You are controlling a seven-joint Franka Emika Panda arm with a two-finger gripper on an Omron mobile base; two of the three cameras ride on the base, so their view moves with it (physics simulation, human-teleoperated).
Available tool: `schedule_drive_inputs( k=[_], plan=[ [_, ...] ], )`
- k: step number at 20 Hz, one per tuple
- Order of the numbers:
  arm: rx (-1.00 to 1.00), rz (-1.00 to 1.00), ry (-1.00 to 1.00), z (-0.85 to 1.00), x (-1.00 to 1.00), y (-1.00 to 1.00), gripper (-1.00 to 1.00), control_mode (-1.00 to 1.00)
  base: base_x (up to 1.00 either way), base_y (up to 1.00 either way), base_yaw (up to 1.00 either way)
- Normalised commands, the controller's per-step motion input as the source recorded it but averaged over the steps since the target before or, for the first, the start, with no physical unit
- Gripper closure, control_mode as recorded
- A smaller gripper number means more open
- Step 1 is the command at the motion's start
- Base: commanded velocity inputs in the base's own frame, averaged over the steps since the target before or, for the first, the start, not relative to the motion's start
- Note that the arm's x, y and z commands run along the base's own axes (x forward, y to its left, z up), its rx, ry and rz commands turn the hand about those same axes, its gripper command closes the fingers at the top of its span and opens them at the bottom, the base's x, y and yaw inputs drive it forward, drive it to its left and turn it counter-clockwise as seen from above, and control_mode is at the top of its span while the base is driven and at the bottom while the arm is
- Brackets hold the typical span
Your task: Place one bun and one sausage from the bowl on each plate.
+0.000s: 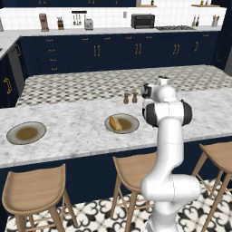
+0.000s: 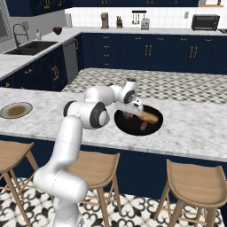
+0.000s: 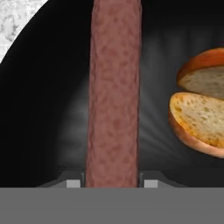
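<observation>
The gripper (image 3: 112,183) is lowered into the bowl (image 3: 39,109), jaws narrowly apart astride a sausage (image 3: 114,87), apparently touching it; a firm clamp cannot be confirmed. The sausage's long axis runs straight away from the hand. A bun (image 3: 199,118) lies beside it.

You saw an arm (image 1: 170,149) of glossy white, rounded tubular links, joined by dark grey-black cylindrical joints. Its bulbous white base segment widened at the bottom. The hand carried a small white housing with dark detailing.
</observation>
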Motion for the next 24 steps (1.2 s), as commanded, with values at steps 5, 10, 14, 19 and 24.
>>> schedule_drive_inputs(
  k=[5,10,14,19,24],
  plan=[
    [-0.02,0.0,-0.09,0.76,-0.8,0.23,1.0,-1.0,0.0,0.0,0.0],
    [-0.07,0.0,-0.1,0.67,-0.97,0.93,1.0,-1.0,0.0,0.0,0.0],
    [-0.07,0.01,-0.04,0.24,-0.84,1.0,1.0,-1.0,0.0,0.0,0.0],
    [-0.04,0.05,0.0,0.0,-0.36,0.99,1.0,-1.0,0.0,0.0,0.0],
    [0.0,0.01,0.0,0.0,0.38,0.38,1.0,-1.0,0.0,0.0,0.0]
  ],
)
